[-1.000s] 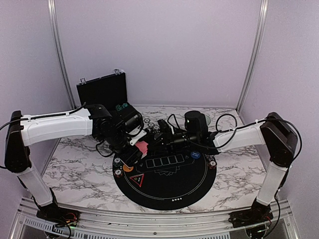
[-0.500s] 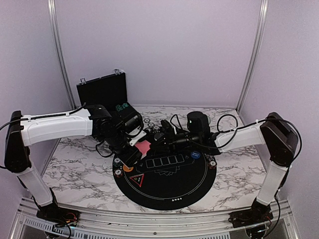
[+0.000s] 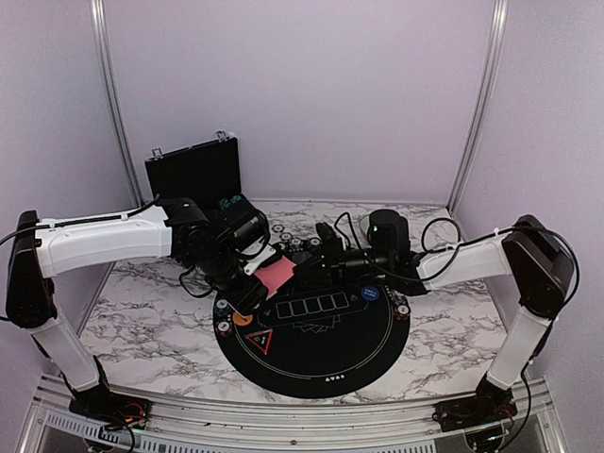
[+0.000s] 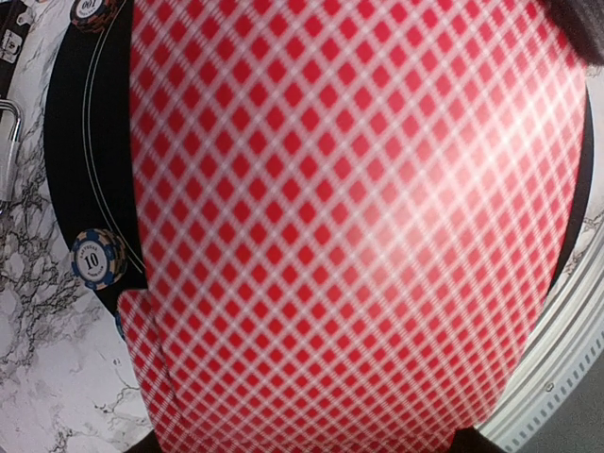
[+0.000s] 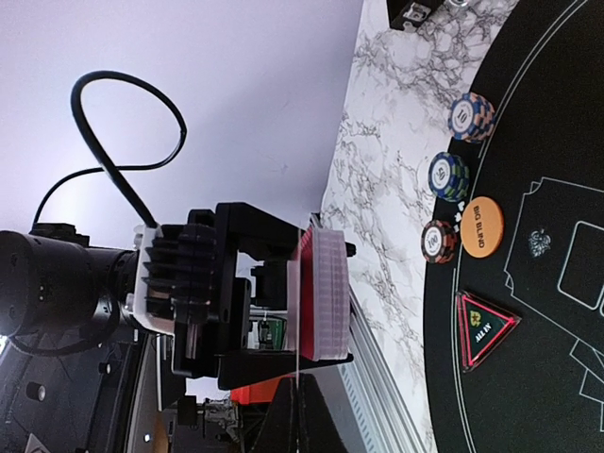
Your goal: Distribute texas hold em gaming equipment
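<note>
A deck of red-diamond-backed playing cards (image 5: 319, 293) is clamped edge to edge in my left gripper (image 3: 267, 281), above the left rim of the round black poker mat (image 3: 326, 363). My right gripper (image 5: 296, 379) is shut on a single card, seen edge-on as a thin line between its fingers. That card's back (image 4: 359, 217) fills the left wrist view and hides the left fingers. On the mat's left edge sit striped chips (image 5: 440, 240), an orange Big Blind button (image 5: 481, 226) and a triangular marker (image 5: 483, 327). A blue button (image 3: 370, 293) lies at the right.
The black hard case (image 3: 193, 172) stands open at the back left. More chip stacks (image 3: 294, 243) sit behind the mat, and some chips (image 3: 402, 308) on its right rim. A blue chip (image 4: 97, 258) lies beside the mat. Marble tabletop (image 3: 142, 311) surrounds it.
My right arm has drawn back to the right, sliding a card off the deck; more pink card back shows between the grippers. The left arm stays put.
</note>
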Action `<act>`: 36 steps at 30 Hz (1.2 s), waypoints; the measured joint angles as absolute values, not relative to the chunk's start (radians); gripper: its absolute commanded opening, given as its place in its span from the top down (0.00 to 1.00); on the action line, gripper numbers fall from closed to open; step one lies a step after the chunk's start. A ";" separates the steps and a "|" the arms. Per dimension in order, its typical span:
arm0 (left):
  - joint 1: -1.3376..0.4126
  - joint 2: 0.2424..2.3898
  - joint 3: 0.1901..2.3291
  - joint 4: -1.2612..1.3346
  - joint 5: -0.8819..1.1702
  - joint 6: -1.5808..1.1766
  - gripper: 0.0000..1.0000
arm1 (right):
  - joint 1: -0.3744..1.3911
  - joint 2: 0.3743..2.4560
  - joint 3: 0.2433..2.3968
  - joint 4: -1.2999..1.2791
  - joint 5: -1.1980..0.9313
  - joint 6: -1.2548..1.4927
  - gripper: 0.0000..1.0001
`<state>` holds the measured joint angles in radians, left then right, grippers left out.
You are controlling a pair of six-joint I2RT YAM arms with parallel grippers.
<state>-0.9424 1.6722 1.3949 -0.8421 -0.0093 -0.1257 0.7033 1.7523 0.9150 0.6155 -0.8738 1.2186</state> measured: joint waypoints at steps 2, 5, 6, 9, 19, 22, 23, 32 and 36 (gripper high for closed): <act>-0.939 1.668 1.393 -0.842 -0.010 -0.126 0.50 | 0.696 1.739 0.904 0.625 -0.878 1.227 1.00; -0.936 1.666 1.391 -0.840 -0.013 -0.126 0.50 | 0.684 1.720 0.888 0.636 -0.882 1.235 1.00; -0.935 1.666 1.390 -0.840 -0.013 -0.126 0.50 | 0.679 1.715 0.881 0.641 -0.883 1.237 1.00; -0.934 1.666 1.388 -0.839 -0.016 -0.126 0.50 | 0.665 1.699 0.861 0.646 -0.888 1.246 1.00; -0.929 1.666 1.383 -0.835 -0.017 -0.126 0.50 | 0.617 1.631 0.812 0.654 -0.897 1.257 1.00; -0.927 1.666 1.381 -0.834 -0.017 -0.126 0.50 | 0.595 1.603 0.781 0.652 -0.898 1.256 1.00; -0.926 1.666 1.378 -0.834 -0.017 -0.126 0.50 | 0.586 1.593 0.768 0.651 -0.899 1.256 1.00; -0.922 1.665 1.377 -0.834 -0.017 -0.126 0.50 | 0.444 1.489 0.586 0.603 -0.912 1.206 1.00; -0.922 1.665 1.377 -0.834 -0.017 -0.126 0.50 | 0.371 1.448 0.485 0.551 -0.915 1.160 1.00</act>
<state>-0.9218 1.6653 1.3766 -0.8341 -0.0174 -0.1257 0.3710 1.4475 0.4847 0.5507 -0.9154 1.1599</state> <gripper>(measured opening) 0.654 0.005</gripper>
